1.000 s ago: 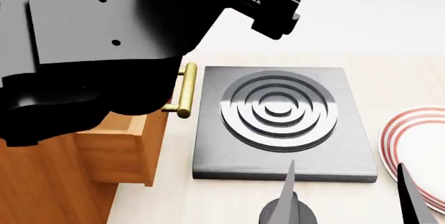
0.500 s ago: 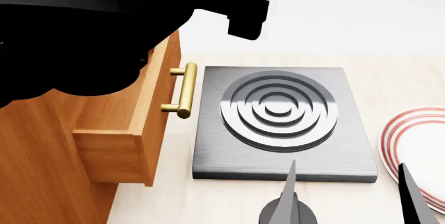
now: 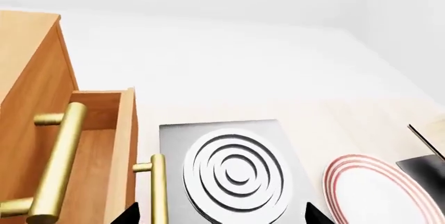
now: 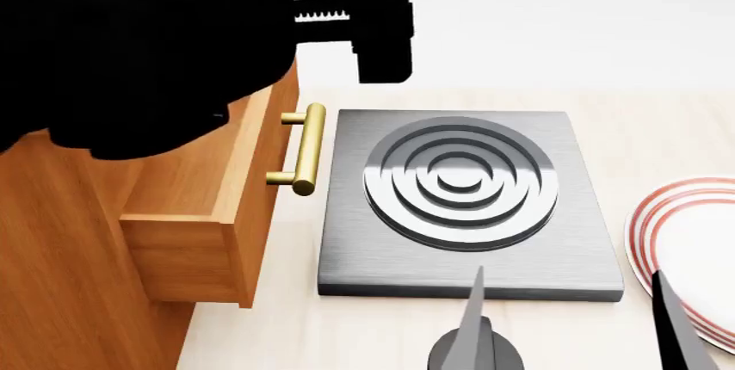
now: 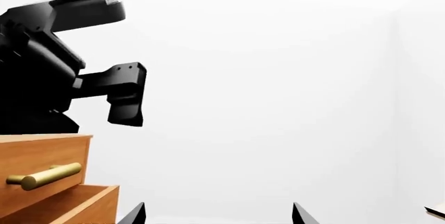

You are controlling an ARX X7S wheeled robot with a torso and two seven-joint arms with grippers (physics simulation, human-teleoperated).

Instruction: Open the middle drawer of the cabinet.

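Your middle drawer (image 4: 189, 215) stands pulled out from the cabinet (image 4: 46, 267) at the left of the head view, its brass handle (image 4: 305, 149) just beside the left edge of the grey hotplate (image 4: 460, 202) on the desk (image 4: 643, 129). In the left wrist view the topmost drawer (image 3: 28, 78) sits shut at the left edge, with the open drawer below it. Your left end effector (image 4: 373, 21) hangs in the upper left of the head view, above and apart from the handle, holding nothing; you cannot tell how wide its jaws stand. Your right end effector (image 4: 574, 327) shows at the bottom right with both fingers spread wide and empty, beside a red-ringed plate (image 4: 689, 224).
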